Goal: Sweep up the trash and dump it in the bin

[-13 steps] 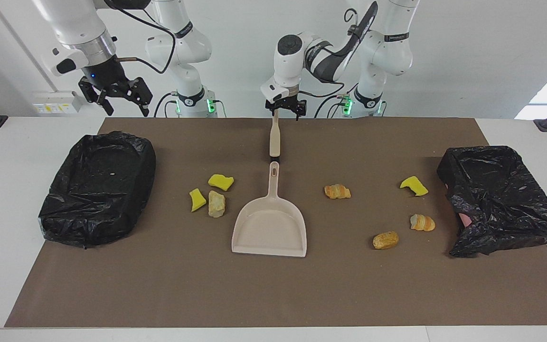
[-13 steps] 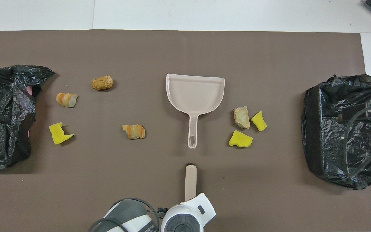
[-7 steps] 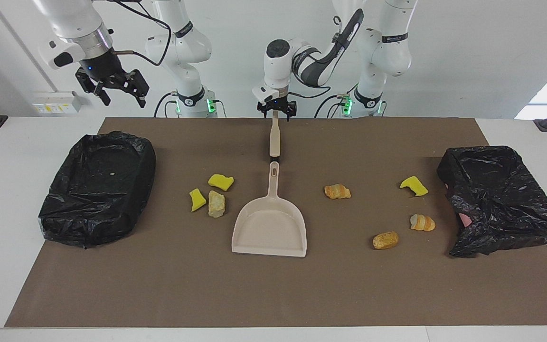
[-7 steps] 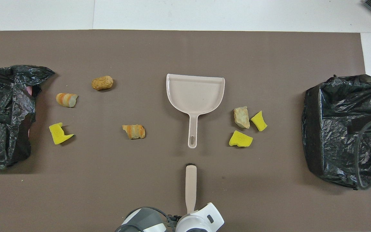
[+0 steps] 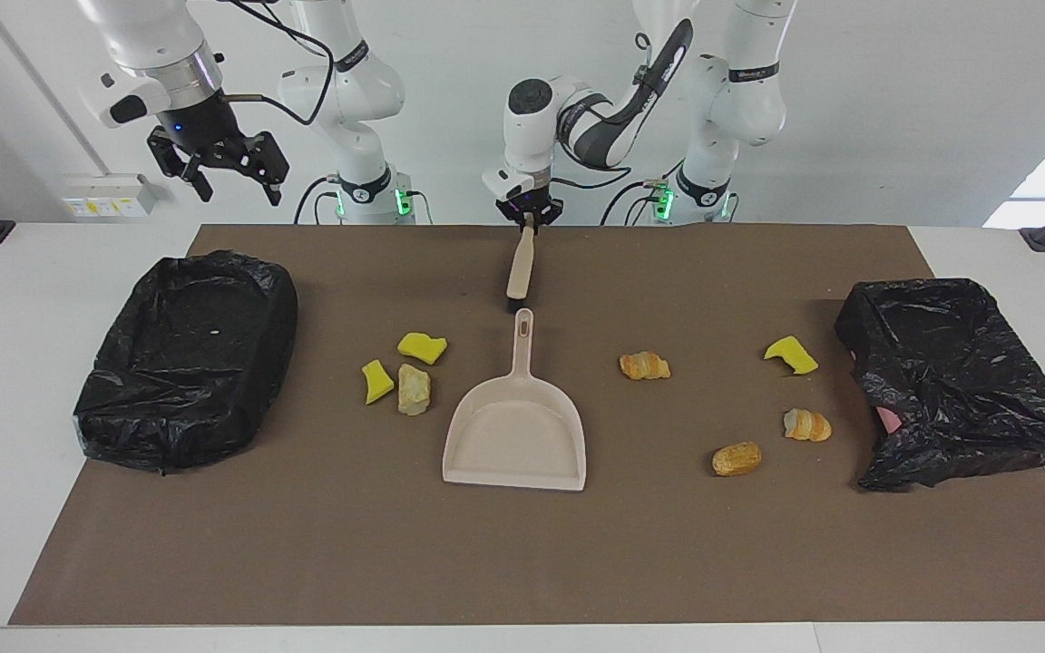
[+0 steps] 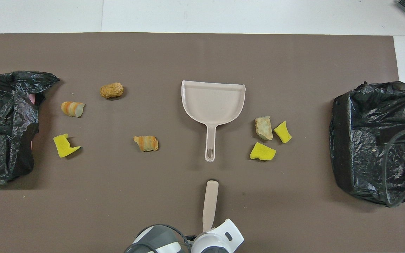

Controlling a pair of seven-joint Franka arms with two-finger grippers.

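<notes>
In the facing view, the left end effector point(image 5: 528, 218) is clamped on the robot-side end of the beige plastic brush with black bristles point(image 5: 520, 269), which slants down toward the brown mat point(image 5: 522, 562) covering the desk point(image 5: 24, 299). The brush tip is near, but apart from, the handle of the beige plastic dustpan point(image 5: 516, 432), which lies flat mid-mat. The right end effector point(image 5: 230, 180) hangs with its fingers spread, holding nothing, above the robots' edge of the desk near the black-bagged bin point(image 5: 185, 358) at the right arm's end. 3 scraps of trash point(image 5: 414, 389) lie beside the dustpan toward that bin: 2 yellow sponge chunks and 1 beige lump. 4 more lie toward the left arm's end: 1 orange-brown lump near the dustpan, and 1 yellow chunk and 2 bread-like lumps near the crumpled black-bagged bin point(image 5: 958, 381). In the overhead view, the brush point(image 6: 210, 204) points at the dustpan point(image 6: 213, 105) handle, with the left arm's wrist over its nearer end. The trash point(image 6: 265, 127) sits in the same 2 groups on the mat point(image 6: 202, 52).
</notes>
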